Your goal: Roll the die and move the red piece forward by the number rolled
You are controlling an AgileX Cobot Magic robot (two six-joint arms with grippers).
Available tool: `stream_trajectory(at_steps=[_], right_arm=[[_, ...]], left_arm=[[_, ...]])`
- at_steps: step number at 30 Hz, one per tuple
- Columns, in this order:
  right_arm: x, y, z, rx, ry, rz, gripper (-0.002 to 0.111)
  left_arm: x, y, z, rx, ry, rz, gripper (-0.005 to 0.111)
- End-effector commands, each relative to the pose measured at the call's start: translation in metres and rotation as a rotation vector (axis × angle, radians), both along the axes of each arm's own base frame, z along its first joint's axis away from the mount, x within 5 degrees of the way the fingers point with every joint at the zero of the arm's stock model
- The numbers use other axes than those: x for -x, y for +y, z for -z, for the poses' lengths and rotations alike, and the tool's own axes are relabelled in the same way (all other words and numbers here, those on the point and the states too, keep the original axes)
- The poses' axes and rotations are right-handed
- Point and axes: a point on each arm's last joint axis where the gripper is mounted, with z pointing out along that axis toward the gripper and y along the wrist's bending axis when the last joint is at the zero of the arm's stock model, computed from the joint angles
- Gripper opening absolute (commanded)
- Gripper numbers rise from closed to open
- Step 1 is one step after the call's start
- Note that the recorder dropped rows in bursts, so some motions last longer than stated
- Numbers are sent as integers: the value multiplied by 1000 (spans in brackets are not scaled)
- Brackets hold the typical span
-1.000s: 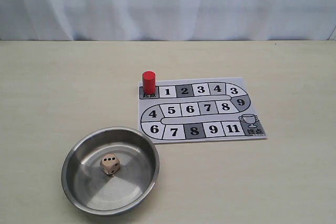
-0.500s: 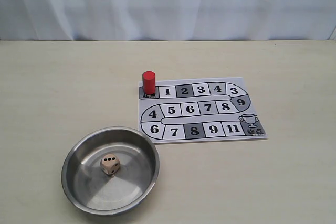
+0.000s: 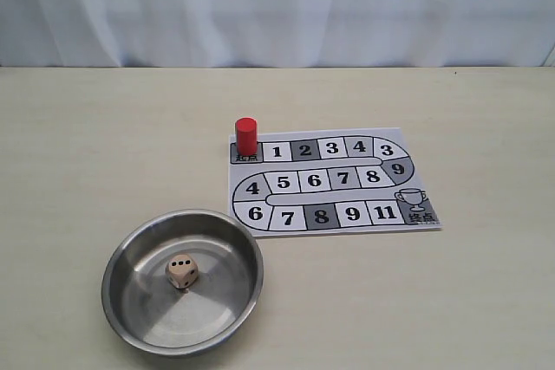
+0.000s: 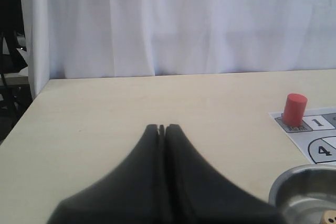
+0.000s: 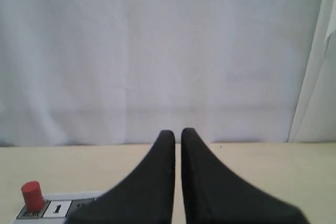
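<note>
Where the board (image 3: 347,198) starts, the red piece (image 3: 246,135) stands upright.

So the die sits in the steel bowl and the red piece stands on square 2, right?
Not quite: the red piece stands on the grey start square beside square 1, not on square 2, as the exterior view shows. The die does sit in the steel bowl.

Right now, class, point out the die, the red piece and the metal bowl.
the die (image 3: 181,272), exterior view, middle of the cube.
the red piece (image 3: 246,136), exterior view, side of the cylinder.
the metal bowl (image 3: 143,305), exterior view, bare floor beside the die.
</note>
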Motion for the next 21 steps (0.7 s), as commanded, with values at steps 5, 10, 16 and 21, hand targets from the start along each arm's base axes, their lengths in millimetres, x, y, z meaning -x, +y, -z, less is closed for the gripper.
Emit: stream_trajectory(at_steps=[5,10,16,21], right_arm=[[-49,2,-17,84,235,-36,4],[-89,18,-27,135,271,-165,4],[-121,58,-34,220,436,-400,4],[-138,88,-30,264,486,-519,4]], left_arm=[[0,0,0,2,-9,1,0],[0,0,0,2,-9,1,0],[0,0,0,2,-9,1,0],[0,0,0,2,-5,2,0]])
